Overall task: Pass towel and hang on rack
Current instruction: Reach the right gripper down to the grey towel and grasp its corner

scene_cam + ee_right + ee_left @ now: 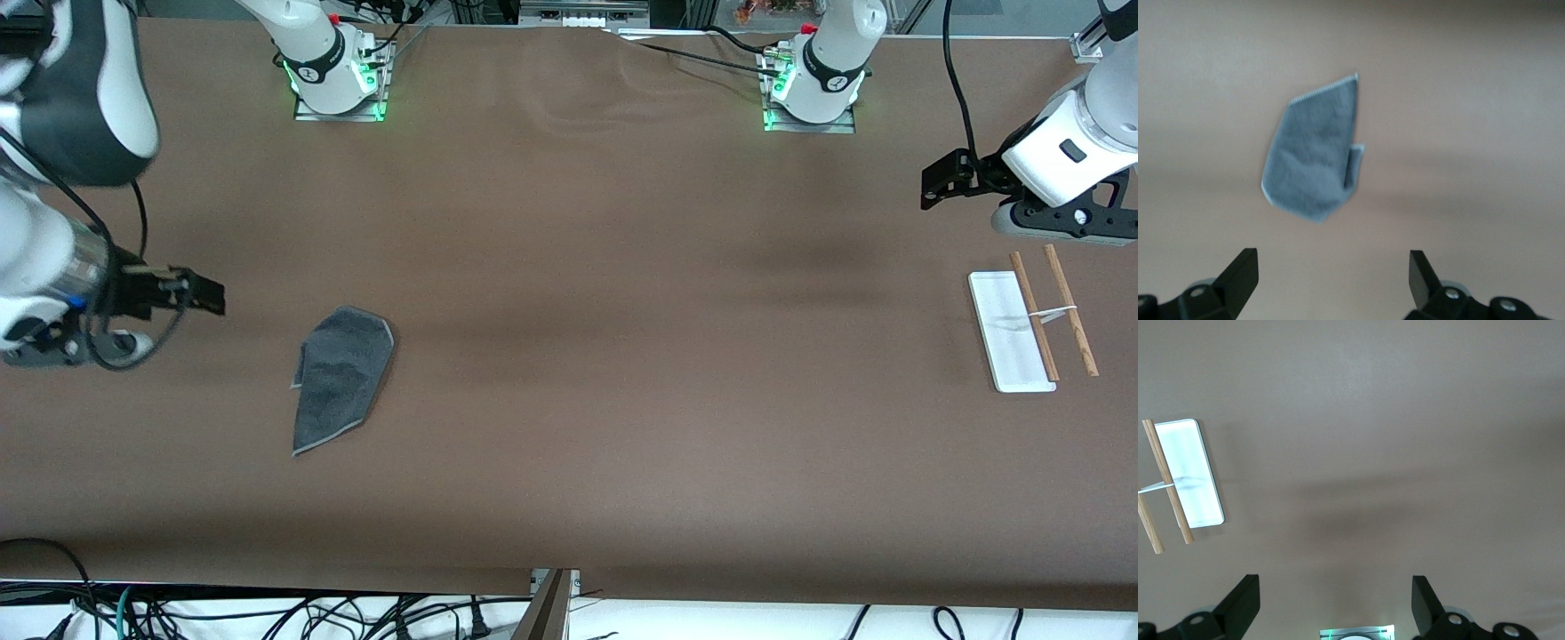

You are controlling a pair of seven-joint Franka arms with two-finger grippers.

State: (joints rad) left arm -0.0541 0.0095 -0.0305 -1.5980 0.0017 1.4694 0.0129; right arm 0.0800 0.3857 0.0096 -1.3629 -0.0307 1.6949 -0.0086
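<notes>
The towel lies flat on the brown table toward the right arm's end, dark grey with a pale edge trim and one corner folded over; the right wrist view shows it too. My right gripper hovers open and empty over bare table beside the towel. The rack stands toward the left arm's end: a white base and two thin wooden rods joined by a white crosspiece. My left gripper hangs open and empty over bare table beside the rack.
The two arm bases stand along the table edge farthest from the front camera. Cables hang below the edge nearest to it. Wide brown table surface stretches between towel and rack.
</notes>
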